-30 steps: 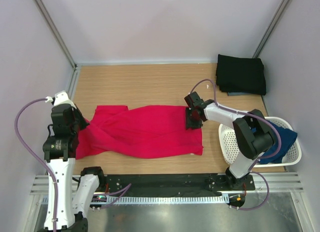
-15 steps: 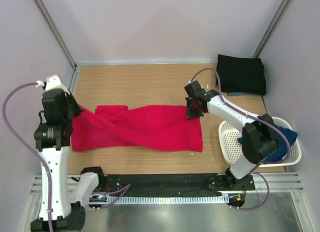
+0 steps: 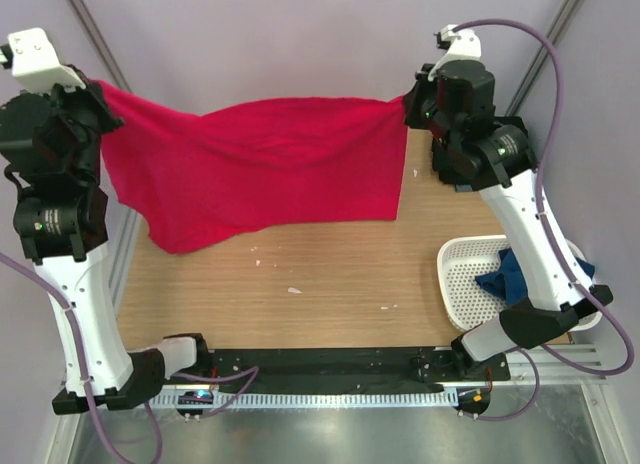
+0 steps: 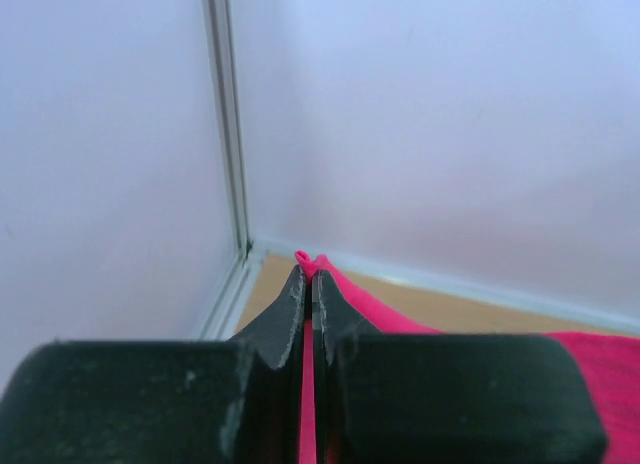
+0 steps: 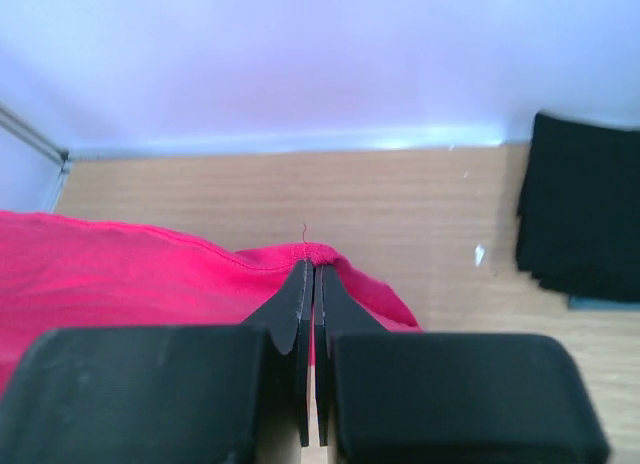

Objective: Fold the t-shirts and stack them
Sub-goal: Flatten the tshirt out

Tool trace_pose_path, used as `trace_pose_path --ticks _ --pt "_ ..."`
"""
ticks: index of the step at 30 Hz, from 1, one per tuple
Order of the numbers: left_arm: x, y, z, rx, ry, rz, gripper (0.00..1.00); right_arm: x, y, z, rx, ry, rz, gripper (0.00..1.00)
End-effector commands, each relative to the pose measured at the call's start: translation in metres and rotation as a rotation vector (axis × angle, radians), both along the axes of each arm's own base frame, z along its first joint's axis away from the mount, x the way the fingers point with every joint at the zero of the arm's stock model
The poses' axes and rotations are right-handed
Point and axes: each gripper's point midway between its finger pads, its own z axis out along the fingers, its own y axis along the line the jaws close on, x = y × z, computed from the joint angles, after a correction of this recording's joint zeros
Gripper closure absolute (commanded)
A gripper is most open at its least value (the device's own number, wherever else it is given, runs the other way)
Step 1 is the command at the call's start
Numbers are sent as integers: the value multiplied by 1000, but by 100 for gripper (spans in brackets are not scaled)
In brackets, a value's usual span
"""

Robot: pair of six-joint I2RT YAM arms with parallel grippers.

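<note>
Shirts — three: red, black, navy

Bright, even, soft-shadowed light; wrist views blur up close.

Both arms high, spread wide — left tool and right tool clamped.
</note>
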Motion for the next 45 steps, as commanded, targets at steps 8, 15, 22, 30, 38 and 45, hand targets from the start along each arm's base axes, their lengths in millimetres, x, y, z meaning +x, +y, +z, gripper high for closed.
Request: trace_pose_path --ticks 8,15,22,30,38,45 --pt "-49 -26 80 101 -255 -119 100 -42 -37 72 -29 -216 -22 99" --pt "-139 -21 85 100 -335 -61 100 -98 -41 103 135 -238 64 99" --pt "-243 -19 129 39 -565 -90 100 -140 -79 134 96 -270 -1 99" --pt "-259 -24 148 14 -616 -123 100 -159 -105 132 52 -310 -66 99" --pt "-250 -25 157 78 -610 -118 100 -168 -112 154 49 -369 -70 99" --pt "-126 -11 66 189 -218 -8 100 -108 -102 45 -42 -135 -205 99"
